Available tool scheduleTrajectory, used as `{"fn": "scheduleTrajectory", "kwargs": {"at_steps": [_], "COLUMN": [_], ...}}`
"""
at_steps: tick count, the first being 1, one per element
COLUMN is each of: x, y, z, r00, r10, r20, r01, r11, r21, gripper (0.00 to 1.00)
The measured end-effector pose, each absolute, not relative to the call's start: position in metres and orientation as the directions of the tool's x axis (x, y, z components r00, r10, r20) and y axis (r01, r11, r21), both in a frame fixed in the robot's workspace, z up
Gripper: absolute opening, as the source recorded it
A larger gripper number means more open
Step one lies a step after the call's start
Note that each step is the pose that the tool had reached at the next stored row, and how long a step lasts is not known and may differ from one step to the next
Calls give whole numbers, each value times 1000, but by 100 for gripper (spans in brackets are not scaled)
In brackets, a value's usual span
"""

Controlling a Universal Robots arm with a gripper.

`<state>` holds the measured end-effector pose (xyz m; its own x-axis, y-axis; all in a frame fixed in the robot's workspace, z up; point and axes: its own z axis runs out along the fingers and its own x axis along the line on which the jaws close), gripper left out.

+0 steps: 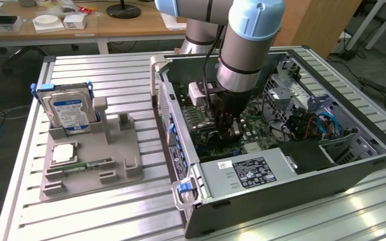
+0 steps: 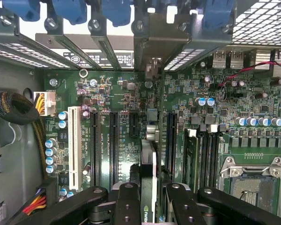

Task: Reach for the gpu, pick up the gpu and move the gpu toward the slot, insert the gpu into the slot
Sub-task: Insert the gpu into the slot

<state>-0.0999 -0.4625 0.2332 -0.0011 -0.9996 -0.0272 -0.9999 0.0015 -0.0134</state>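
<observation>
Exterior view
Arm [image 1: 247, 45]: centre of frame, reaching down into the open case [image 1: 354, 165].
Gripper [image 1: 225, 131]: low over the motherboard [image 1: 260, 131], clenched on a dark card; slot hidden.
Hard drive [image 1: 69, 111]: upright in the grey holder [image 1: 92, 170], left of frame.
Memory stick [image 1: 89, 164]: flat on the holder.

Wrist view
Gripper [image 2: 149, 199]: bottom centre, black fingers [image 2: 126, 201] grasping the gpu [image 2: 149, 187] from both sides.
Gpu: edge-on, upright, just over the board among the long black slots [image 2: 113, 145].
White slot [image 2: 74, 143]: further left.
</observation>
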Motion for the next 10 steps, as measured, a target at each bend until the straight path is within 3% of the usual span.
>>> {"fn": "scheduleTrajectory", "kwargs": {"at_steps": [3,4,10], "x": [-100,-100,-100], "y": [-462,-463,-463], "z": [234,237,258], "r00": [-2,-1,-1], "r10": [-1000,-1000,-1000], "r20": [-29,-27,-27], "r01": [-1000,-1000,-1000], "r11": [2,2,1], "r21": [-15,-13,-15], "gripper": [27,33,33]}}
